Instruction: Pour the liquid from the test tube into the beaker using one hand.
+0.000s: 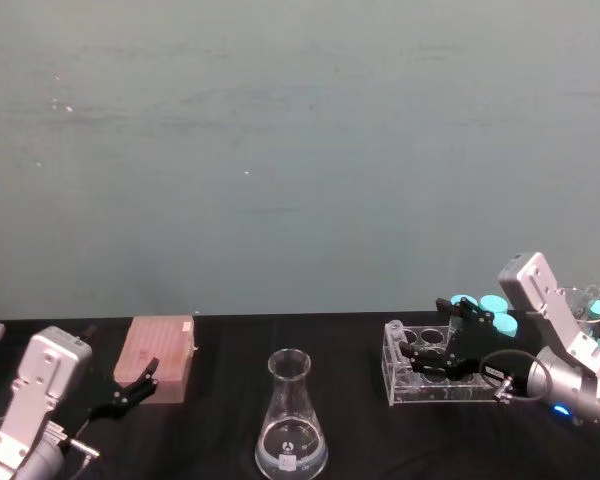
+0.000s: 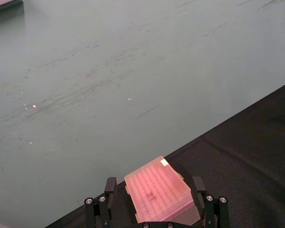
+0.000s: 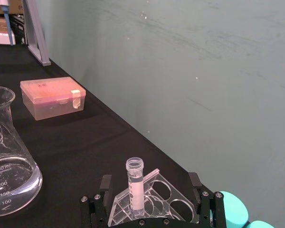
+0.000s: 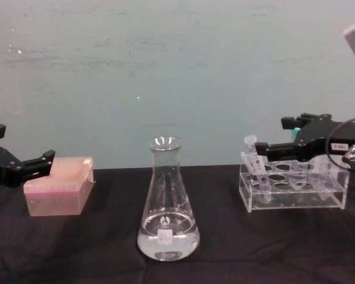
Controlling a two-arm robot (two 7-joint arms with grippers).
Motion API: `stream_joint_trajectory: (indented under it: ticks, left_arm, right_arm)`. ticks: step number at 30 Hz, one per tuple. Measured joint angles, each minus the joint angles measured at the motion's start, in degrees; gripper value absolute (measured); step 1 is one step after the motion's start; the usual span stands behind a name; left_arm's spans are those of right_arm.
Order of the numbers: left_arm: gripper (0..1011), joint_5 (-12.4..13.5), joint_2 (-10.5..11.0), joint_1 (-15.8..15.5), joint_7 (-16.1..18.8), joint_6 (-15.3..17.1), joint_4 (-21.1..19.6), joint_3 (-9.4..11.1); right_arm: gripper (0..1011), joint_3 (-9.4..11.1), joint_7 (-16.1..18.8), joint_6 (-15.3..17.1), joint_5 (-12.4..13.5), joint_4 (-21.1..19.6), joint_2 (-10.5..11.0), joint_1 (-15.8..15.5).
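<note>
Two black two-finger grippers hang over the black cloth-covered desk (image 1: 370, 445). The right gripper (image 3: 149, 184), on a silver-grey arm, is at the clear acrylic tube rack (image 4: 296, 198) toward the desk's right back edge. Its fingers are spread wide, one on either side of the small clear plastic test tube (image 3: 135, 185), not closed on it. The test tube leans in a hole at the rack's left end, flared rim up; whether it holds anything cannot be told. Tall teal-capped tubes (image 1: 490, 305) stand behind the gripper. The tall clear glass conical flask (image 4: 165, 207) stands upright mid-desk near the front edge, well apart from the rack, with clear liquid (image 4: 165, 244) in its wide base. Near the left edge, the left gripper (image 2: 154, 184) has its fingers spread, just beside a translucent pink lidded box (image 1: 158, 355).
</note>
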Motion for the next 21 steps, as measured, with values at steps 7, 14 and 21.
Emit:
stream_joint_trajectory:
  ticks: [7,14,21]
  left_arm:
    - [1000,0.0,0.0,0.0,0.0,0.0,0.0,0.0]
    - [1000,0.0,0.0,0.0,0.0,0.0,0.0,0.0]
    - [1000,0.0,0.0,0.0,0.0,0.0,0.0,0.0]
  right_arm:
    - [1003,-0.4,1.2,-0.1,-0.9,2.5,-1.1,1.4]
    - [1003,-0.8,2.1,-0.6,-1.7,4.8,-2.3,2.8]
    - [1003,-1.1,2.5,-1.3,-2.3,6.7,-3.2,4.0]
